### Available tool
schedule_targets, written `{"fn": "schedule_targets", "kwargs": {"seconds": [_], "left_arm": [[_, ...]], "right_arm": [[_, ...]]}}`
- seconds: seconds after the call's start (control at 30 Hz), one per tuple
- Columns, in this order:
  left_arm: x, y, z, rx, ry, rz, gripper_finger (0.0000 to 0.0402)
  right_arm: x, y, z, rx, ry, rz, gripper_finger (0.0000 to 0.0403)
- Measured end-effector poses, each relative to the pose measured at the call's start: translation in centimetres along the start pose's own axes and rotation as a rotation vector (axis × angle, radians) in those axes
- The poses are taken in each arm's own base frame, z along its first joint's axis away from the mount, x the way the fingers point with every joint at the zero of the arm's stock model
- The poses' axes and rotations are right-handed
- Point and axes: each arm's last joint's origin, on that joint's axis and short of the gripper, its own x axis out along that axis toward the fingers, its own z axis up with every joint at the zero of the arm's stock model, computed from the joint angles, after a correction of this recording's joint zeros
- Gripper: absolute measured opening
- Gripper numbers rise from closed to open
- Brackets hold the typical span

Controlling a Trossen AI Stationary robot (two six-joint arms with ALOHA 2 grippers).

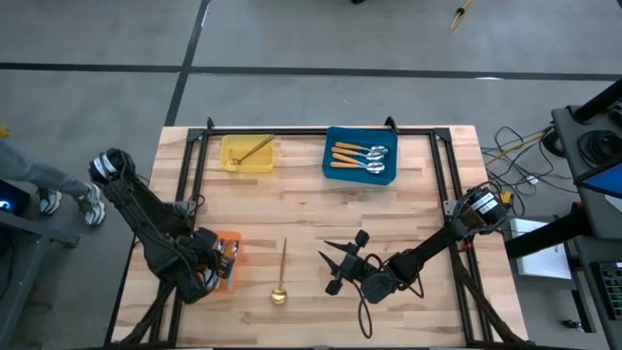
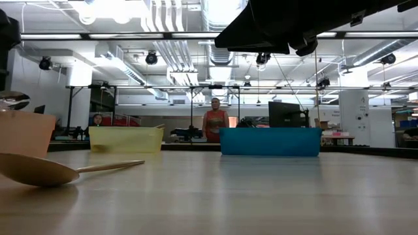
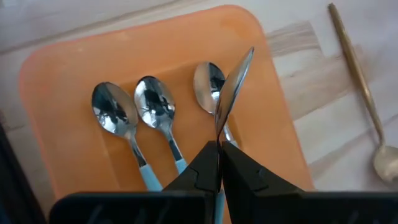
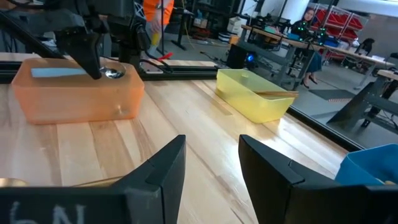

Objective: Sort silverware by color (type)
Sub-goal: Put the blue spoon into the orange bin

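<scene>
My left gripper (image 3: 219,152) is over the orange tray (image 3: 74,68) near the table's near-left corner, shut on a silver-bowled spoon (image 3: 233,90). Three spoons with silver bowls and light-blue handles (image 3: 149,109) lie flat in that tray. One all-gold spoon (image 1: 282,272) lies on the table between the two grippers, its bowl toward the near edge. My right gripper (image 1: 337,264) hovers open right of that spoon, touching nothing. The yellow tray (image 1: 247,154) holds a gold spoon. The blue tray (image 1: 362,156) holds orange-handled spoons (image 1: 358,156). My left gripper pinches the spoon between its two fingers at the neck just behind the bowl (image 3: 219,130). The fingers come from above, slanting down, and stand across the spoon. The bowl sticks out past the fingertips, turned on edge above the tray floor. The handle shows beyond the fingers.
The yellow and blue trays stand side by side at the table's far edge. Black rails (image 1: 321,129) frame the tabletop. Bare wood lies between the far trays and the grippers. A person (image 2: 214,123) stands in the room beyond the table.
</scene>
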Motion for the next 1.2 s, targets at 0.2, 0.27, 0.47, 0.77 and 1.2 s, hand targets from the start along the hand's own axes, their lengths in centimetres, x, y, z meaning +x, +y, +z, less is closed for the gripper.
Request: {"fn": "schedule_targets", "kwargs": {"seconds": [0.2, 0.27, 0.47, 0.77, 1.2], "left_arm": [[0.4, 0.2, -0.1, -0.018, -0.011, 0.015, 0.0], [0.5, 0.3, -0.1, -0.02, -0.011, 0.015, 0.0], [1.0, 0.6, -0.2, -0.044, -0.023, 0.036, 0.0], [1.6, 0.4, -0.8, -0.04, -0.012, 0.071, 0.0], [2.2, 0.2, -1.2, -0.041, -0.015, 0.089, 0.0]], "right_arm": [[0.0, 0.0, 0.0, 0.0, 0.0, 0.0, 0.0137], [0.0, 0.0, 0.0, -0.001, 0.001, 0.0, 0.0137], [0.0, 0.0, 0.0, -0.001, 0.001, 0.0, 0.0141], [0.0, 0.0, 0.0, -0.001, 0.001, 0.0, 0.0134], [0.0, 0.0, 0.0, -0.001, 0.001, 0.0, 0.0138]]}}
